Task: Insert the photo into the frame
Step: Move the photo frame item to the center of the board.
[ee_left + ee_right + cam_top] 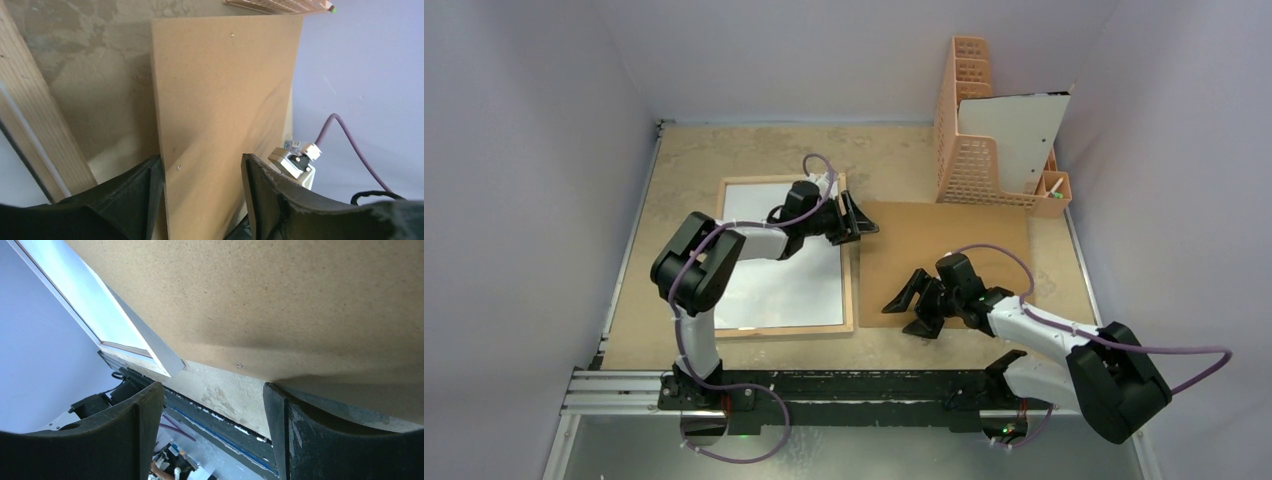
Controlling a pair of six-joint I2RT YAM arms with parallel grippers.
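The frame (786,329) lies flat at left centre with its light wood rim up and a white inside; I cannot tell whether that white is the photo. In the left wrist view the frame rim (45,130) is at the left. Right of the frame lies a plain brown backing board (964,250). My left gripper (856,217) is at the board's far left corner. It stands open, with the board (225,90) filling the gap between its fingers (201,165). My right gripper (906,312) is open at the board's near left edge. Its jaws (212,390) sit over the board's near edge.
An orange mesh rack (969,150) stands at the back right with a white sheet (1014,140) leaning in it. Beside it is a small orange cup (1052,190). A black rail (824,385) runs along the table's near edge. Grey walls close in both sides.
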